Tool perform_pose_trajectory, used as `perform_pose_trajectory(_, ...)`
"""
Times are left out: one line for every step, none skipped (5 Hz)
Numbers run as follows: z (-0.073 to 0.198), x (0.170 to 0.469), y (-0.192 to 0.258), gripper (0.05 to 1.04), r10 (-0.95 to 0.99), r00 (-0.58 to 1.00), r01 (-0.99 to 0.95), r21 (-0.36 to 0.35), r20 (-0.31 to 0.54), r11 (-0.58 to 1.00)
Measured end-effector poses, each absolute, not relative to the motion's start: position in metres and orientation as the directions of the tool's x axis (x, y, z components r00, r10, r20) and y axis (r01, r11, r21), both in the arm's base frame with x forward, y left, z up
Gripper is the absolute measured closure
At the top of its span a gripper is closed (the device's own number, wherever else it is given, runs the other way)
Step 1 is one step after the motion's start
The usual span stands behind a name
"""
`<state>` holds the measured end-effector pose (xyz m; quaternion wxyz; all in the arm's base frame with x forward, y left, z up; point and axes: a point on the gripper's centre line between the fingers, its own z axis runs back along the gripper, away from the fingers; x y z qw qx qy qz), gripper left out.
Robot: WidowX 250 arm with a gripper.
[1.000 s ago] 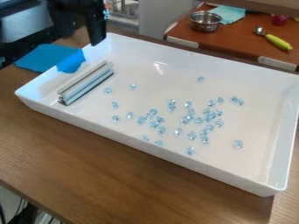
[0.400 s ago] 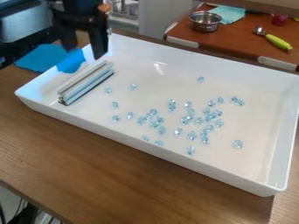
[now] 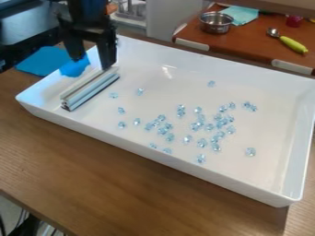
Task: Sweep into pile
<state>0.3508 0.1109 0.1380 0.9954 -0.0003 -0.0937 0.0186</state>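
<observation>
**Bar sits below the pincer, mostly camera-side of it**

- Surface: wood, carries the white tray. You've got the bar and beads inside it.
- Tray end wall runs beside the bar, with a blue sheet behind and a blue patch at the rim. The picture-left finger is right by that patch; I'd call it your main snag on descent.
- Pincer: fingers apart, nothing between them, over the bar's far end. Can't tell if the picture-right tip touches it.
- Bar: flat on the tray floor, long axis running from the near corner toward the far wall. Finger spread looks crosswise to it. For a mid-bar grip you'd likely come toward the camera, then down.
- Beads: scattered mid-tray, the nearest close to the bar. Sweep not yet started; looks like you're still at tool pickup.
</observation>
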Motion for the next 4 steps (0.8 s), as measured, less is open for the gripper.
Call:
perform_pose_trajectory(0.126, 0.348, 0.117, 0.083, 0.036, 0.985, -0.036, -0.002, 0.167, 0.999)
perform_pose_trajectory(0.118, 0.345, 0.122, 0.083, 0.023, 0.986, -0.026, 0.013, 0.167, 1.000)
perform_pose_trajectory(0.109, 0.341, 0.125, 0.083, 0.008, 0.987, -0.014, 0.033, 0.161, 0.999)
perform_pose_trajectory(0.103, 0.338, 0.130, 0.083, -0.001, 0.987, -0.006, 0.042, 0.161, 0.999)
